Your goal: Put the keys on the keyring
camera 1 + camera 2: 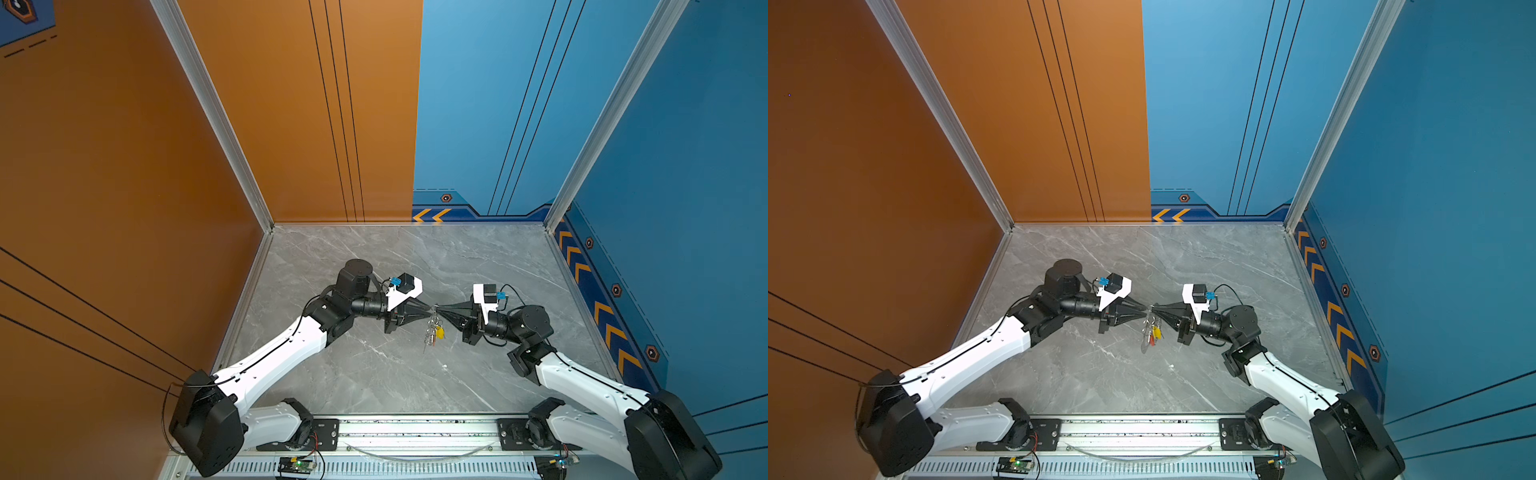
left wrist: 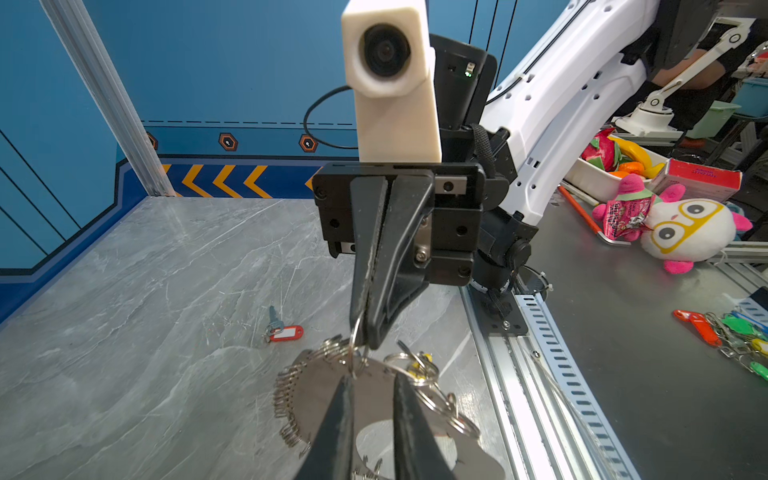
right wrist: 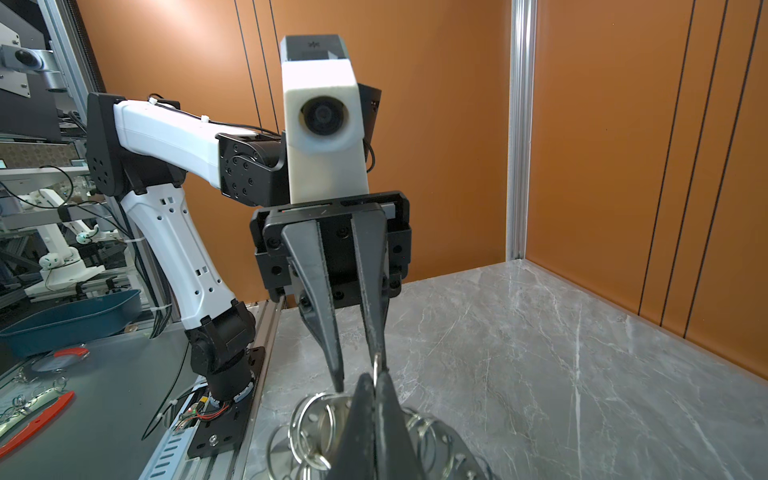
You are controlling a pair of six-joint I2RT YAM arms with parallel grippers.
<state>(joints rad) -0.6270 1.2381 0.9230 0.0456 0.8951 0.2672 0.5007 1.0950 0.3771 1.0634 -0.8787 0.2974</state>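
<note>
surface: we see a grey, marble-veined tabletop [image 1: 374, 374] | on it: we find one small key with a red tag [image 2: 284, 330] lying flat on the bare slab, seen in the left wrist view | near edge: we note a slotted metal rail [image 1: 415, 428] along it

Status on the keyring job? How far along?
Done: a yellow-tagged key already hangs in the bunch. In hand: right hand is shut on the keyring, bunch dangling above the table; left hand, jaws apart, is at the same ring. Left: the red-tagged key lies loose on the table.
</note>
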